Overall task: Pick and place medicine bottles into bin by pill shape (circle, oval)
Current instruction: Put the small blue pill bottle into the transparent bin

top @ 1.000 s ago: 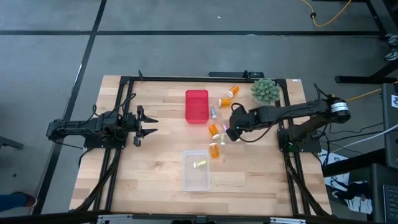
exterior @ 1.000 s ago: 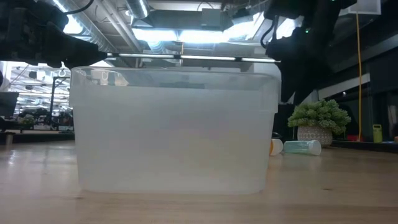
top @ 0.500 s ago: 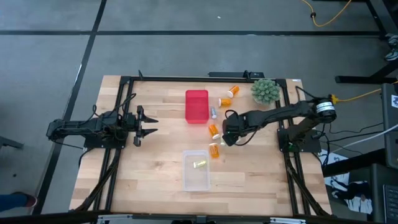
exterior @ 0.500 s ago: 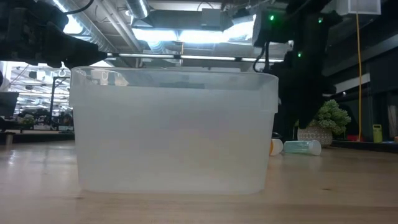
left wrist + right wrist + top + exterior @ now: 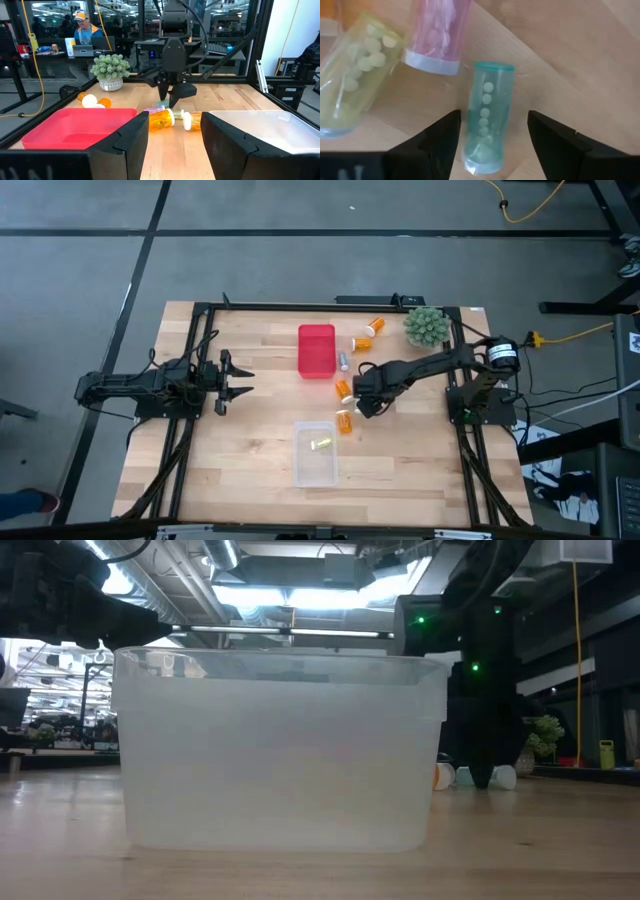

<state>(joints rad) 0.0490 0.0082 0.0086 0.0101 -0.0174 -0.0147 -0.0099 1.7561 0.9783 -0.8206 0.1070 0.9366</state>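
Moving toward nine o'clock since earlier, right gripper [image 5: 492,131] hangs released, straddling the green bottle [image 5: 488,116]; left gripper [image 5: 236,379] sits part open, empty.

The right arm stretches from the frame's right edge toward centre, its pincer [image 5: 362,402] pointed down with fingers [image 5: 555,140] spread apart, while the left arm lies at left, its pincer [image 5: 240,381] part open.
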